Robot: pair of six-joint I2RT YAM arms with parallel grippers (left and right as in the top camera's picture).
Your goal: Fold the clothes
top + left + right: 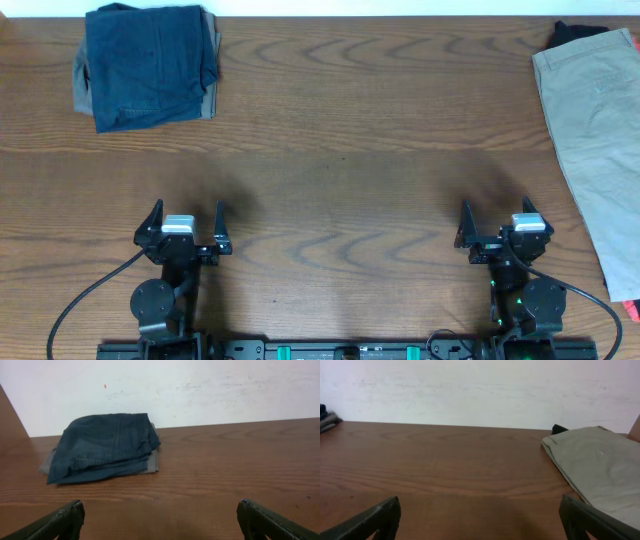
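The khaki-beige shorts (pixel 600 130) lie spread along the table's right edge, running from the far right corner toward the front; they also show at the right of the right wrist view (pixel 600 467). A black garment (pixel 578 32) peeks out from under their far end. My right gripper (pixel 495 222) is open and empty, left of the shorts near the front edge. My left gripper (pixel 187 220) is open and empty at the front left. Both sets of fingertips (pixel 160 515) (pixel 480 510) hover over bare wood.
A folded stack of dark navy-blue shorts (pixel 150 62) on a grey garment (pixel 80 80) sits at the far left corner, also in the left wrist view (pixel 102 446). A sliver of red (pixel 633 310) shows at the right edge. A white wall (pixel 200 390) backs the brown wooden table (pixel 340 150).
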